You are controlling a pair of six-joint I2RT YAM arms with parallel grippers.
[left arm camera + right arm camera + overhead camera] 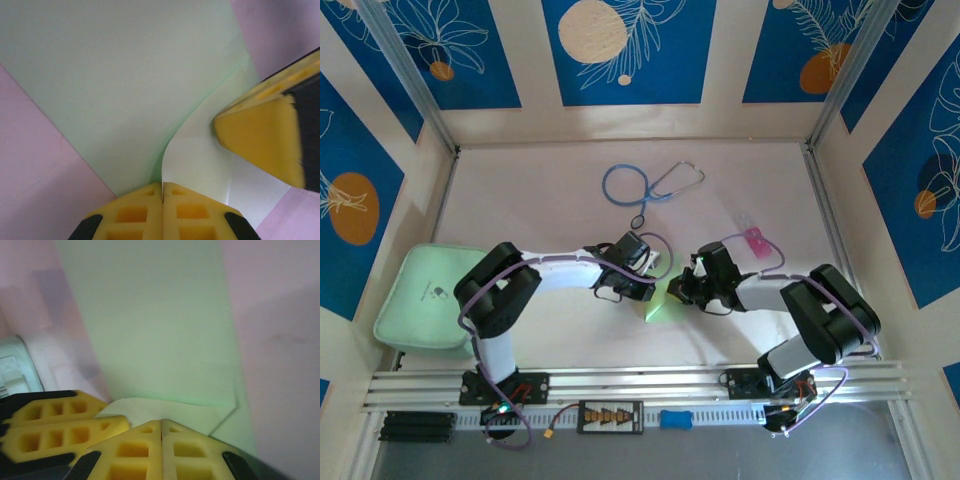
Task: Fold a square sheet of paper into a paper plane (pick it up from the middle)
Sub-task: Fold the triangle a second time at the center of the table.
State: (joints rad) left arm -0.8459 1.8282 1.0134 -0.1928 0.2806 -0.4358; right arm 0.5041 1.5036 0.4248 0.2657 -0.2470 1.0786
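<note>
- Counter (540, 200): flat, matte, pale pink surface carrying all items.
- Mint-green rounded plastic tray: smooth, with soft corners, lying at the counter's left edge, well apart from the paper.
- Blue stethoscope (645, 185): looped flexible tubing with metal ear tubes, lying near the far side.
- Pale green paper sheet (658, 308) (125, 90) (160, 325): thin, plain and partly folded, with a paler flap raised. It lies on the counter at centre, between the two grippers.
- Left gripper (663, 280) (162, 210): ribbed yellow foam fingers pressed together, pinching the curled edge of the raised flap.
- Right gripper (680, 290) (161, 450): yellow foam fingers pressed together at the flap's edge; whether paper is caught cannot be told.
- Small pink oblong item (753, 241): lies right of centre.
</note>
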